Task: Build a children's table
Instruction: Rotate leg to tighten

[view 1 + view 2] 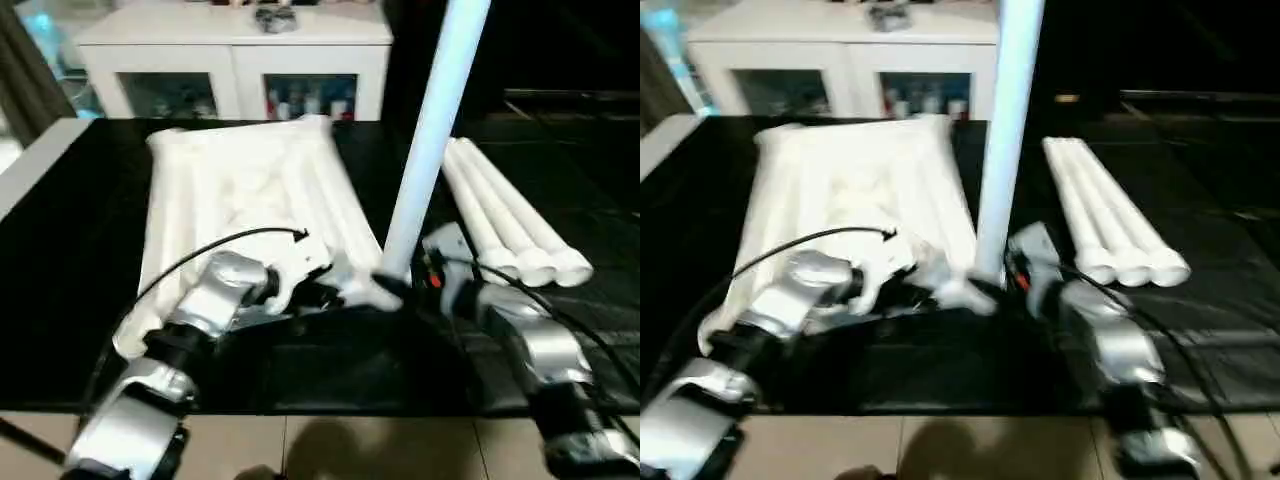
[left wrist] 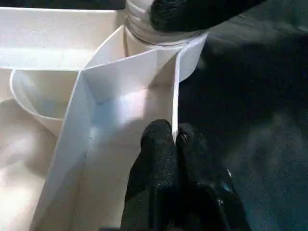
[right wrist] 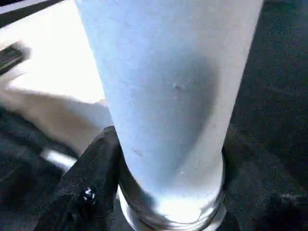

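While the white ribbed tabletop (image 1: 245,195) lies underside up on the black work surface (image 1: 60,250), one white tube leg (image 1: 432,130) stands nearly upright at its near right corner, its threaded lower end at the round corner socket (image 2: 161,36). The right gripper (image 3: 159,192) is clamped around the base of this leg, one black finger (image 3: 82,192) pressed against its side. The left gripper (image 2: 174,139) pinches the tabletop's thin edge wall just beside that socket, its two black fingers (image 2: 156,159) closed on either side of the wall. Three more legs (image 1: 510,215) lie side by side, touching one another, on the surface to the right of the tabletop, apart from it. One white glass-door cabinet (image 1: 235,60) stands behind the surface.
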### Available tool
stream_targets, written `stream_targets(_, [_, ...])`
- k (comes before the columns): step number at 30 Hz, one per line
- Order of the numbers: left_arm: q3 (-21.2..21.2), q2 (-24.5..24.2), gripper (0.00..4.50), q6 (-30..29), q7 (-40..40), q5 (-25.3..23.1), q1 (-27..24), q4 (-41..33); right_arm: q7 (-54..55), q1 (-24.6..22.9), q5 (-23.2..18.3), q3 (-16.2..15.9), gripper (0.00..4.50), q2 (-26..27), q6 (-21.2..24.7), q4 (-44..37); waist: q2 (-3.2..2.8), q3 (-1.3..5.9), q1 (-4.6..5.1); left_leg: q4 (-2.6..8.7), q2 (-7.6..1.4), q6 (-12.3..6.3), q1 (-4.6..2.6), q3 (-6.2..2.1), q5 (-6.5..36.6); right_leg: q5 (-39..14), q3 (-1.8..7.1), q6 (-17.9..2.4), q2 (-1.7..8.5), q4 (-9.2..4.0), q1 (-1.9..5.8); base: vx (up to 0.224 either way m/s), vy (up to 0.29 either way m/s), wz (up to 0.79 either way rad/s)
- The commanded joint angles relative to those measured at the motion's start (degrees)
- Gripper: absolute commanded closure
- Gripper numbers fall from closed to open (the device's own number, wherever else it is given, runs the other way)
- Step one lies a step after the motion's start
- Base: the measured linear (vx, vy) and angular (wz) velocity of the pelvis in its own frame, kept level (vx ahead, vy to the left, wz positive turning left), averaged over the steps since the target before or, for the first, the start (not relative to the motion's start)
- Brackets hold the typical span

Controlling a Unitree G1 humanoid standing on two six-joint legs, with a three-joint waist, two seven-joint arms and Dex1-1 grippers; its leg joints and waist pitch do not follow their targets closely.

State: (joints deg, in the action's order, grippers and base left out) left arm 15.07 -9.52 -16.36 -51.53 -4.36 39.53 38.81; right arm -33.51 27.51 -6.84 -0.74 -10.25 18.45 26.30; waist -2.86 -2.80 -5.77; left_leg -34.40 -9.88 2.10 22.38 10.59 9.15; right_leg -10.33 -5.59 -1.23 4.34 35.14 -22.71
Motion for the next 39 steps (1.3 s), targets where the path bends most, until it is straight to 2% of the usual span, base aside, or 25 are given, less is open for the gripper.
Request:
stream_targets(1, [-3.25,5.01,4.5,-1.47,9.22,1.29,4.97,-2.04,4.33,1.82,0.67,-4.47,1.84,6.07,1.41,5.16,0.58,3.86,0.0,4.36,-3.42,-0.59,-1.05,-2.21,16.3,-18.18,3.18,-10.11,5.52,-5.33,2.47,0.0,0.0,0.0])
stream_targets(2, [-3.8,5.84,4.5,-2.4,10.71,1.45,5.29,-1.86,5.39,2.4,1.01,-4.46,1.84,6.57,1.21,5.82,0.49,3.93,-0.02,4.17,-3.37,-0.75,-1.29,-2.05,15.9,-17.49,3.19,-10.15,5.49,-5.41,2.43,0.0,0.0,0.0])
stream_targets(4, [-3.83,6.46,4.5,-2.89,11.5,1.33,5.56,-1.62,6.06,2.91,0.78,-4.13,1.84,7.02,1.01,6.17,0.71,4.1,-0.2,4.06,-3.36,-1.96,-1.15,-1.89,13.84,-14.85,3.31,-10.17,5.52,-5.3,2.71,0.0,0.0,0.0])
stream_targets(7, [-2.66,6.58,4.5,-2.93,11.79,-0.17,5.22,-2.43,6.16,2.58,0.98,-3.14,1.84,7.67,1.34,4.86,0.69,4.26,-0.42,3.91,-3.4,-3.91,-0.84,-1.81,10.62,-9.84,3.28,-10.7,5.34,-4.76,2.89,0.0,0.0,0.0])
stream_targets(8, [-2.52,6.56,4.5,-3.23,11.72,-0.31,5.0,-2.85,6.24,2.37,0.92,-2.76,1.49,7.81,1.64,4.47,0.62,4.22,-0.47,3.9,-3.41,-4.25,-0.87,-1.77,10.64,-9.48,3.29,-10.87,5.33,-4.8,2.85,0.0,0.0,0.0])
stream_targets(13, [-1.23,4.99,4.5,-2.65,8.98,-0.23,3.65,-4.58,6.29,1.41,0.66,-1.73,1.05,6.83,1.37,3.59,0.37,4.01,-0.41,4.26,-3.59,-3.19,-1.08,-1.92,13.48,-12.91,3.25,-10.38,5.36,-5.13,2.8,0.0,0.0,0.0])
stream_targets(14, [-1.09,4.78,4.5,-2.69,8.68,-0.28,3.5,-4.71,6.12,1.27,0.61,-1.7,0.97,6.61,0.98,3.47,0.16,4.01,-0.3,4.33,-3.63,-2.87,-1.14,-1.95,14.21,-13.15,3.27,-10.19,5.32,-5.21,2.74,0.0,0.0,0.0])
stream_targets(16, [-0.51,3.81,4.5,-2.06,7.64,-0.63,3.0,-4.93,5.05,0.53,-0.22,-1.32,0.77,5.73,0.45,2.34,0.28,4.0,-0.27,4.35,-3.64,-2.71,-1.1,-1.95,14.42,-12.83,3.35,-10.16,5.41,-5.18,2.78,0.0,0.0,0.0])
stream_targets(21, [-0.11,1.43,4.5,-0.92,4.14,-0.33,2.21,-4.91,-0.77,-2.44,-1.66,-1.46,0.32,1.77,-0.5,-2.51,0.23,4.04,-0.51,4.31,-3.63,-3.32,-1.05,-1.92,13.99,-11.88,3.34,-10.03,5.32,-5.15,2.85,0.0,0.0,0.0])
stream_targets(23, [0.55,-0.77,4.5,1.55,0.96,-0.49,1.89,-4.23,-6.41,-4.67,-3.16,-1.18,0.16,-1.89,-0.86,-6.11,0.3,3.92,-0.91,4.25,-3.65,-3.65,-1.06,-1.89,14.65,-13.42,3.36,-9.28,5.45,-5.44,2.93,0.0,0.0,0.0])
stream_targets(25, [0.98,-2.18,4.5,2.91,-1.0,-0.38,1.72,-3.76,-10.33,-5.98,-4.13,-1.09,0.05,-4.38,-1.44,-8.19,0.35,4.04,-1.08,4.21,-3.75,-3.97,-0.89,-1.92,14.03,-12.36,3.37,-9.31,5.41,-5.15,2.94,0.0,0.0,0.0])
stream_targets(26, [1.44,-3.35,4.5,4.66,-2.73,-0.39,1.64,-3.28,-13.43,-6.86,-4.88,-1.01,0.05,-6.47,-1.88,-9.6,0.14,4.04,-1.0,4.22,-3.73,-3.96,-0.93,-1.93,14.16,-12.28,3.27,-9.76,5.36,-5.21,2.79,0.0,0.0,0.0])
stream_targets(27, [1.67,-4.09,4.5,5.09,-4.09,-0.24,1.57,-3.08,-15.36,-7.33,-4.88,-1.16,0.05,-8.09,-2.67,-10.18,0.28,4.04,-1.1,4.17,-3.71,-4.08,-0.95,-1.92,14.18,-12.47,3.26,-9.62,5.41,-5.32,2.85,0.0,0.0,0.0])
stream_targets(31, [2.91,-7.06,4.5,9.62,-10.68,0.44,0.93,-2.72,-22.06,-8.13,-5.45,-0.79,0.05,-13.69,-4.43,-11.02,0.18,4.07,-1.56,3.93,-3.73,-4.6,-0.9,-1.83,13.3,-12.24,3.24,-9.99,5.36,-5.14,2.76,0.0,0.0,0.0])
stream_targets(36, [4.58,-8.99,4.5,13.71,-16.19,0.3,0.72,-1.16,-27.16,-7.82,-6.49,-0.87,0.05,-16.97,-5.11,-10.95,0.08,4.2,-2.81,3.68,-3.99,-5.21,-1.13,-1.64,12.38,-11.09,3.24,-10.9,5.35,-4.89,2.43,0.0,0.0,0.0])
stream_targets(39, [5.45,-9.53,4.5,15.96,-18.91,0.27,0.98,-0.04,-30.12,-7.4,-6.48,-1.94,0.05,-18.07,-6.23,-10.71,0.03,4.19,-3.47,3.78,-4.22,-4.82,-1.14,-1.74,13.08,-11.51,3.21,-11.03,5.4,-4.77,2.35,0.0,0.0,0.0])
